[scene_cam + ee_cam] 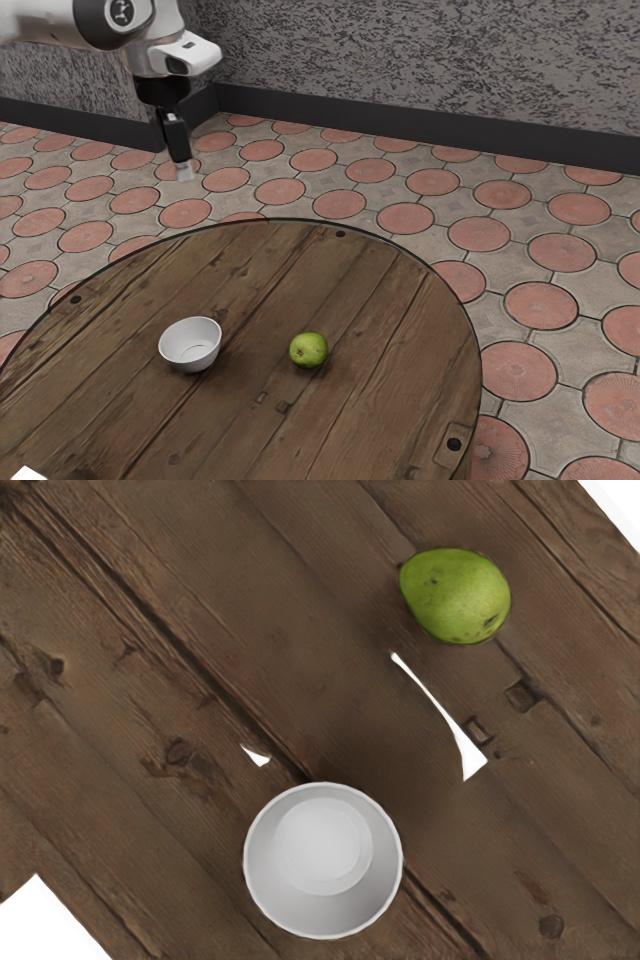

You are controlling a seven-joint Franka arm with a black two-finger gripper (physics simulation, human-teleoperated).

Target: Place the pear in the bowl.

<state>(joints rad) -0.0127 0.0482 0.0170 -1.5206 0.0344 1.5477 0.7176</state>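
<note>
From where I stood, the pincer hung in the upper left of the exterior view, well apart from the fruit; whether it was wide or narrow I couldn't tell. The pear lay on the wooden surface, just below and right of the frame's middle, with the empty white bowl upright to its left.

The first risk, I thought, was the pear's rounded skin: an off-centre or high pinch could squirt it loose and set it rolling. The bowl, not hugely wider than the fruit, left modest room for error. Carried too low, the pear might knock the rim and tip it; released off-centre, it might tumble outside.
</note>
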